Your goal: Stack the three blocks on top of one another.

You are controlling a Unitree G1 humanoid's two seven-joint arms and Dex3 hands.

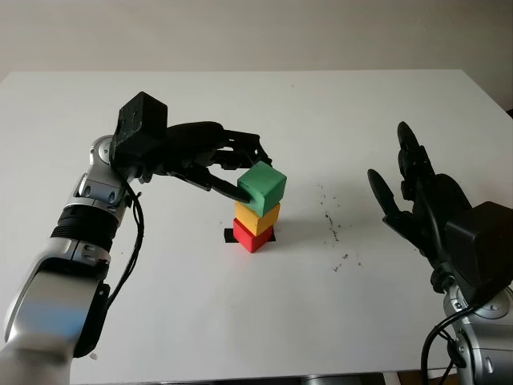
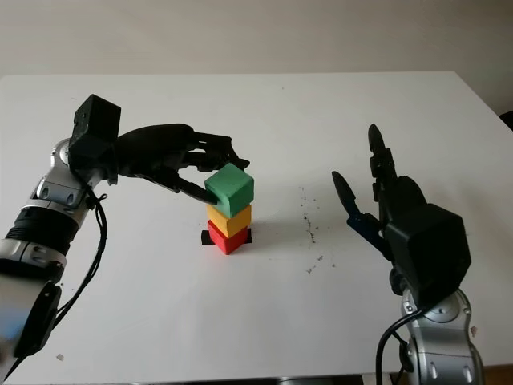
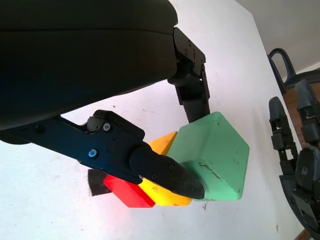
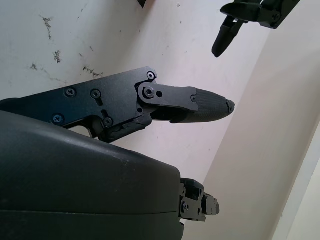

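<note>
I am working over the white table (image 1: 160,321), where my left hand (image 1: 210,156) is clasping the green block (image 1: 263,188) from its left side, setting it slightly skewed on the yellow block (image 1: 256,217) above the red block (image 1: 252,236). My right hand (image 1: 417,200) is hovering open, well apart to the right.

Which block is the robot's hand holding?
The green block, the top one of the stack. The left hand has its fingers around it. The yellow block sits under it, and the red block is at the bottom, both untouched.
</note>
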